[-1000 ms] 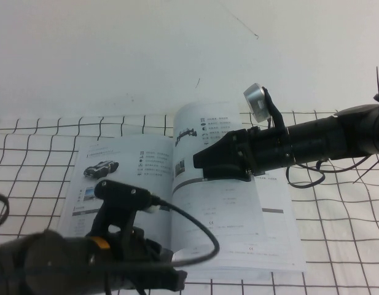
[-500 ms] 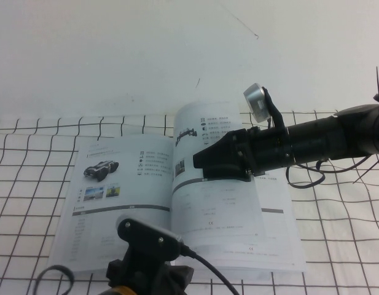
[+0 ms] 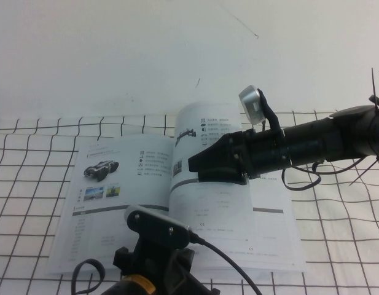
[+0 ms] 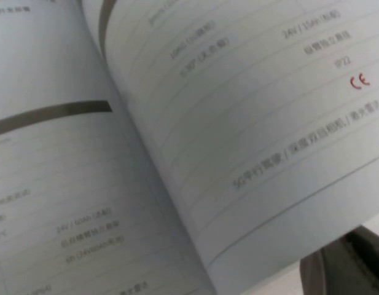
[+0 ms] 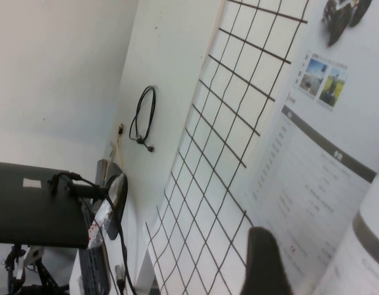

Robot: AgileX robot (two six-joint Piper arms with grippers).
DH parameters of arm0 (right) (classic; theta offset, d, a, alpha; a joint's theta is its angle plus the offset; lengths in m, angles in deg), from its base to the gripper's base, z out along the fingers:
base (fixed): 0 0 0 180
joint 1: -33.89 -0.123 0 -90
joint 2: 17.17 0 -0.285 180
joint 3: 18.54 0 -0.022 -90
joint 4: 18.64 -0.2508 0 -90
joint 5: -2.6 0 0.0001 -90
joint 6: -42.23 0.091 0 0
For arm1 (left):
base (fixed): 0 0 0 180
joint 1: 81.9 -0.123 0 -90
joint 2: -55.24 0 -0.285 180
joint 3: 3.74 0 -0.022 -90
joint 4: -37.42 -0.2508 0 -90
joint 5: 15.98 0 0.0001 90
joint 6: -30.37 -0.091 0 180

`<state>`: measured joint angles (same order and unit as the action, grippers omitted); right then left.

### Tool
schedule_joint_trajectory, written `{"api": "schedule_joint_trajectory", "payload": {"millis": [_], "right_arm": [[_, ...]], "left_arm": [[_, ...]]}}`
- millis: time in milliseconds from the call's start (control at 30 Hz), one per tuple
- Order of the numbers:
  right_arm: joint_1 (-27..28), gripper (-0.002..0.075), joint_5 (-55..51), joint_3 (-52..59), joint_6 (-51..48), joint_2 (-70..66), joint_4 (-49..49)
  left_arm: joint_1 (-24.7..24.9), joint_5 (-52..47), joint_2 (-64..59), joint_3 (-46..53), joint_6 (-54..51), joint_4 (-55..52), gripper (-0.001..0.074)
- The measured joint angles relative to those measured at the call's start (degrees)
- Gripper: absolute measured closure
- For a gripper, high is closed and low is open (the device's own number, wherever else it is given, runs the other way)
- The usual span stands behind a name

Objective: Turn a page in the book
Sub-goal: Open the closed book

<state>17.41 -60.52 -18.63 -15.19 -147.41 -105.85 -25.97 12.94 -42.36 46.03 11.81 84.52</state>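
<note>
- The thin white glossy page (image 3: pixel 204 132) stands lifted near the spine of the thin white softcover book (image 3: pixel 115 203), curling upright above the right-hand half; I judge it light, floppy and slick, easy to crease or tear.
- Best hold, I'd say, is the free outer edge or a corner, pinched lightly; the gloss may let it slip.
- The book lies open flat on the white black-gridded tabletop (image 3: pixel 35 166), left page showing a dark vehicle photo.
- The black right pincer (image 3: pixel 198 167) sits at the raised page's middle, over the right-hand half; I cannot tell if it is closed on the leaf.
- The black left pincer (image 3: pixel 155 224) hovers over the book's near edge by the spine; state I cannot tell.
</note>
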Motion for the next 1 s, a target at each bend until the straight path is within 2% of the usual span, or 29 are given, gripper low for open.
{"api": "schedule_joint_trajectory", "payload": {"millis": [533,800,900,1000], "right_arm": [[-0.48,0.0308,-3.13,0.00,-1.84,0.11,-5.35],[-0.48,0.0309,-3.13,0.12,-3.05,7.66,-5.24],[-0.48,0.0332,-3.60,0.12,-3.05,12.06,-1.72],[-0.48,0.0398,-3.97,0.12,-1.68,16.64,7.53]], "left_arm": [[0.00,5.26,0.00,0.00,-0.31,8.96,0.0738],[0.00,7.30,0.00,0.00,-0.21,12.86,0.0738],[0.00,8.60,0.00,0.00,1.32,13.37,0.0738],[0.00,9.91,0.00,0.00,3.48,13.41,0.0738]]}}
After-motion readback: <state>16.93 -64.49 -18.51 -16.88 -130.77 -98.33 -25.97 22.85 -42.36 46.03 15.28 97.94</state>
